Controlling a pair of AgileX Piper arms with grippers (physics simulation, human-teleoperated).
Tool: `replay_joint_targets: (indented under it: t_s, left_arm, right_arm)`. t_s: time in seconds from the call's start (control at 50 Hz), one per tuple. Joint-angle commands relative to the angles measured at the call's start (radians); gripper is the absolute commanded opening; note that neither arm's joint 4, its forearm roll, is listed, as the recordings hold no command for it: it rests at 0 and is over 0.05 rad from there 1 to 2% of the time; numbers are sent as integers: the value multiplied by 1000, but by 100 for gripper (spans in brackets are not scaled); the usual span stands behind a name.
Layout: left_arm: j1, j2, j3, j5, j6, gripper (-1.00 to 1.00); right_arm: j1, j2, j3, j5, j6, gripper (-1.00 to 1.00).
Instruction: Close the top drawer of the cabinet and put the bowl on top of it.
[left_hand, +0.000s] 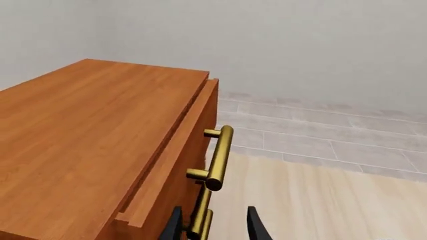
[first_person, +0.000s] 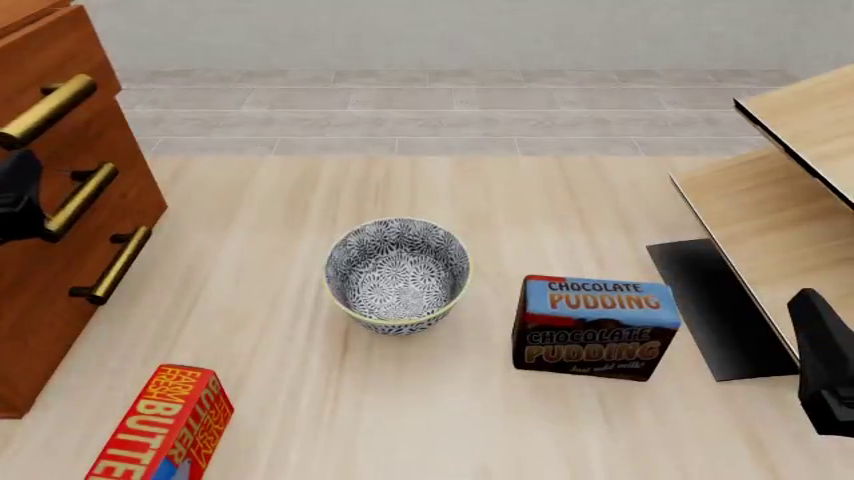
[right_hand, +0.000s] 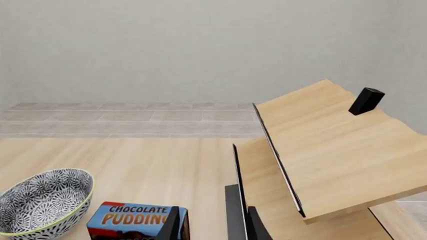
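Note:
The reddish-brown cabinet (first_person: 54, 300) stands at the table's left edge. Its top drawer (left_hand: 175, 165) juts out a little past the cabinet's top board, brass handle (left_hand: 218, 157) facing the table. My left gripper (left_hand: 213, 227) is open in front of the drawer fronts, below the top handle, with a lower brass handle showing between its fingers; in the front view it is a dark shape (first_person: 16, 195) beside the middle handle. The grey-and-white floral bowl (first_person: 398, 275) sits upright mid-table, empty. My right gripper (right_hand: 213, 227) is open near the table's right front, well apart from the bowl (right_hand: 43, 205).
A chocolate pudding box (first_person: 594, 328) stands just right of the bowl. A red butter box (first_person: 160, 425) lies at the front left. A pale wood shelf unit (first_person: 787, 200) fills the right side, with a small black block (right_hand: 365, 100) on top.

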Motion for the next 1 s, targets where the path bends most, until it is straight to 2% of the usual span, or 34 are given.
replay_joint_targets:
  t_s: [0.02,0.44,0.8,1.0]
  left_arm:
    - [31,32,-14,1,4,100]
    - [89,101,-24,-47,0,100]
    - [142,139,-45,-52,-36,100]
    - [121,120,-43,-31,-31,100]
  right_arm:
    - [0,-5,2,3,0,100]
    - [0,-5,2,3,0,100]
    - [0,-5,2,3,0,100]
    - [0,-5,2,3,0,100]
